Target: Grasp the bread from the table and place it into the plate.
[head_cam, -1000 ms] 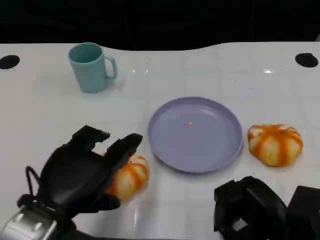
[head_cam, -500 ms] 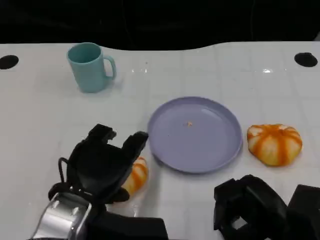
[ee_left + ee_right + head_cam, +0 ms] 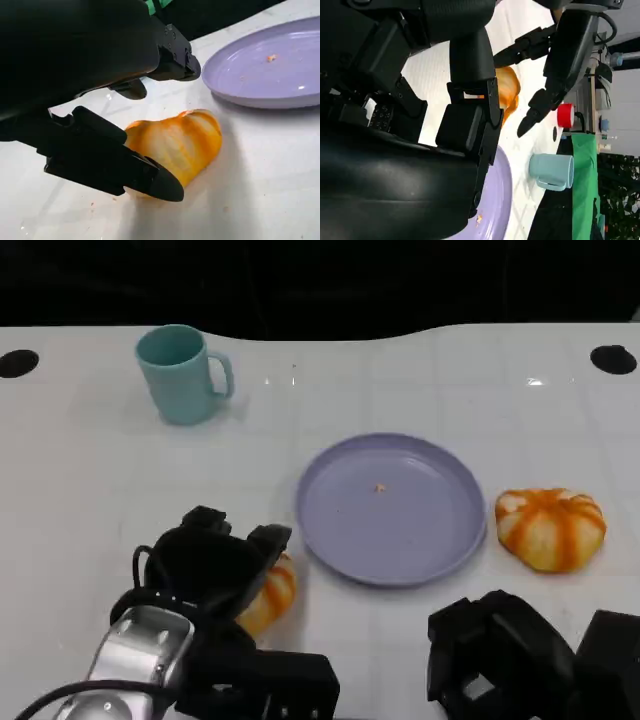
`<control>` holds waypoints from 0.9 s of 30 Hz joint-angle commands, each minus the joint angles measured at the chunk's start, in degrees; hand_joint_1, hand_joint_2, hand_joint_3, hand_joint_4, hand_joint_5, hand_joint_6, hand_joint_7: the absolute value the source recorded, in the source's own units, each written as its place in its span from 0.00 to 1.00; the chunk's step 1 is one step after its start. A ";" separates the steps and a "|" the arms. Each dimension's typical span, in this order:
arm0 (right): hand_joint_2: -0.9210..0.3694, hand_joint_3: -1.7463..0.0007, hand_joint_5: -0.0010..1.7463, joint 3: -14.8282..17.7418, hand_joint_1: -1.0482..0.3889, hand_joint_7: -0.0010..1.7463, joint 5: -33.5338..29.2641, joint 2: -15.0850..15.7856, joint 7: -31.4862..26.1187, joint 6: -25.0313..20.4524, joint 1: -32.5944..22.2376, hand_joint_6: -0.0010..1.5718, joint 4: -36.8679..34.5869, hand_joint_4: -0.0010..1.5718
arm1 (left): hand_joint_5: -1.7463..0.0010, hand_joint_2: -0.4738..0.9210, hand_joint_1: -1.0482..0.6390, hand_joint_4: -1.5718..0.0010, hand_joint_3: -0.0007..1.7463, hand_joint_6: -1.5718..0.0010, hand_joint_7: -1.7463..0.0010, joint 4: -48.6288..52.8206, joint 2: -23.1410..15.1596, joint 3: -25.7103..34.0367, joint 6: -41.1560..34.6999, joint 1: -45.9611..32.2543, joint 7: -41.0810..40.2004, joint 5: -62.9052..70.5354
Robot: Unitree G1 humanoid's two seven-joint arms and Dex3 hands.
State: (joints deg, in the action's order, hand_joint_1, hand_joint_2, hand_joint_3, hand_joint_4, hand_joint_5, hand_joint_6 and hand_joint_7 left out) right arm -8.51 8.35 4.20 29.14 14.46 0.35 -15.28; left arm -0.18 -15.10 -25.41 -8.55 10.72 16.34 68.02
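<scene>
Nearest to us, at the right front edge of the white table (image 3: pixel 90 490), our right hand (image 3: pixel 520 655) sits low with its fingers curled in and nothing in them. At the near left, our left hand (image 3: pixel 205 570) lies over an orange-and-white bread (image 3: pixel 268 592); in the left wrist view the fingers (image 3: pixel 125 167) are spread on either side of that bread (image 3: pixel 177 145), one lying just against its near side and others above it, but we cannot tell whether they grip it. This bread sits on the table, just left of the plate's near-left rim and not touching it.

Further out, the purple plate (image 3: pixel 450 550) lies at the middle of the table with a small crumb (image 3: pixel 379 487) on it. A second orange-and-white bread (image 3: pixel 550 527) rests on the table just right of the plate.

Far left, a light-blue mug (image 3: pixel 182 373) stands upright, handle to the right.
</scene>
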 commanded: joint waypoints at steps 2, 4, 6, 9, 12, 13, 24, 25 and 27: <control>0.59 0.34 0.71 0.33 0.00 0.54 -0.36 0.27 -0.50 0.15 -0.23 1.00 -0.02 0.99 | 0.70 0.90 0.28 0.94 0.00 0.86 1.00 3.40 -0.59 -0.51 -1.83 2.73 1.24 -1.64; 0.58 0.34 0.71 0.23 0.00 0.54 -0.57 0.34 -0.67 0.18 -0.29 1.00 0.16 0.99 | 0.70 0.90 0.29 0.93 0.00 0.86 1.00 5.37 -0.50 -0.84 -1.89 3.65 0.47 -2.23; 0.58 0.34 0.71 0.27 0.00 0.54 -0.26 0.27 -0.39 0.37 -0.27 1.00 -0.02 0.99 | 0.70 0.90 0.30 0.92 0.00 0.86 1.00 7.68 -0.42 -1.06 -1.63 4.54 -0.77 -3.14; 0.59 0.35 0.72 0.39 0.00 0.53 0.37 0.10 0.02 0.29 -0.27 1.00 -0.21 0.99 | 0.69 0.92 0.32 0.90 0.01 0.84 0.99 11.04 -0.26 -1.34 -1.18 5.68 -2.95 -4.89; 0.58 0.35 0.72 0.27 0.00 0.53 -0.31 0.21 -0.43 0.78 -0.29 1.00 -0.14 0.99 | 0.65 0.94 0.39 0.81 0.01 0.79 0.97 14.21 -0.62 -1.67 0.79 6.40 -7.07 -6.88; 0.58 0.35 0.72 0.27 0.00 0.53 -0.39 0.24 -0.44 0.99 -0.28 1.00 -0.22 0.99 | 0.63 0.95 0.41 0.77 0.02 0.76 0.96 15.19 -0.82 -1.78 1.67 6.61 -8.63 -7.46; 0.58 0.35 0.72 0.31 0.00 0.53 -0.03 0.32 -0.35 0.08 -0.72 1.00 0.57 0.99 | 0.20 0.86 0.44 0.42 0.42 0.19 0.92 26.35 -2.41 -2.46 11.29 8.86 -21.01 -13.79; 0.58 0.35 0.72 0.33 0.00 0.53 0.06 0.27 -0.33 0.12 -0.75 1.00 0.53 0.99 | 0.15 0.85 0.44 0.43 0.42 0.18 0.91 26.99 -2.46 -2.58 11.79 8.93 -22.27 -13.94; 0.58 0.35 0.72 0.24 0.00 0.54 -0.26 0.35 -0.51 0.29 -0.80 1.00 0.60 0.99 | 0.07 0.83 0.44 0.46 0.45 0.23 0.80 27.74 -2.56 -2.93 12.02 9.03 -23.74 -13.92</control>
State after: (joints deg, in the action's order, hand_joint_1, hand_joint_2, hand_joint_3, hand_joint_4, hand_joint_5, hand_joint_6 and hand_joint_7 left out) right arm -8.63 8.24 4.13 28.84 14.67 0.06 -15.27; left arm 25.20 -16.19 -27.64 3.56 20.63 -6.27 54.31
